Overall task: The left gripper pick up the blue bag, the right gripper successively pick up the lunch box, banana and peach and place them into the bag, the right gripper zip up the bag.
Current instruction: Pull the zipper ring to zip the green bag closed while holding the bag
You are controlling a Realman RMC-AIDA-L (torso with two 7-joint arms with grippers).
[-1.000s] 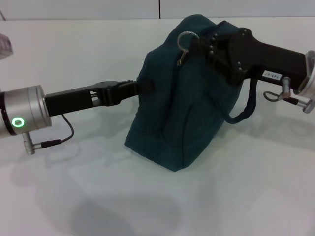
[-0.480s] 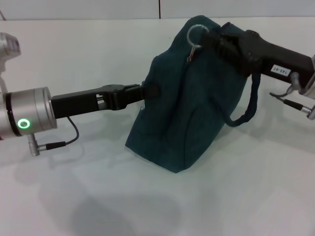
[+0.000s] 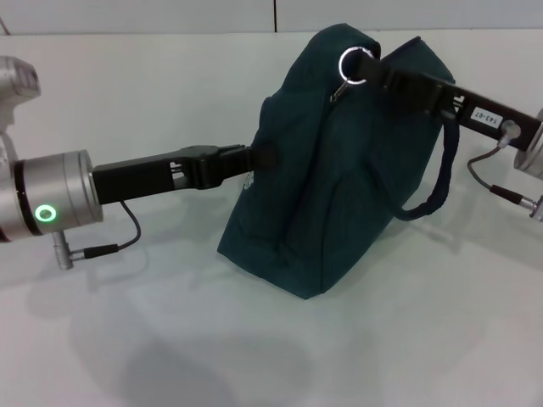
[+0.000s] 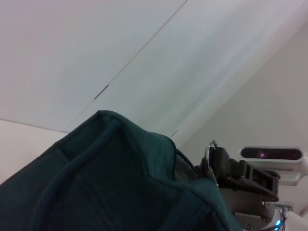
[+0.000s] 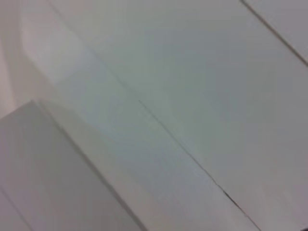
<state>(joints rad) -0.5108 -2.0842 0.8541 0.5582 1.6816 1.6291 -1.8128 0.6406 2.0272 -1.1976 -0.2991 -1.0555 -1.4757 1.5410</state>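
Note:
The blue bag [image 3: 331, 170] stands upright on the white table, its top partly open. My left gripper [image 3: 254, 158] comes in from the left and is shut on a fold of the bag's left side. My right gripper [image 3: 379, 75] reaches in from the right along the bag's top and is shut on the ring zipper pull [image 3: 355, 64]. One loop handle [image 3: 437, 182] hangs under the right arm. The left wrist view shows the bag's top [image 4: 110, 183] with the right gripper [image 4: 219, 166] and the ring [image 4: 210, 153] behind it. The lunch box, banana and peach are out of view.
The white table [image 3: 170, 339] stretches in front of and behind the bag. A cable [image 3: 119, 242] hangs below the left wrist. The right wrist view shows only pale wall panels [image 5: 168, 96].
My right gripper has turned and moved to the right along the bag's top, taking the ring pull with it. The bag's top now stands more upright. The left arm has shifted slightly to the right.

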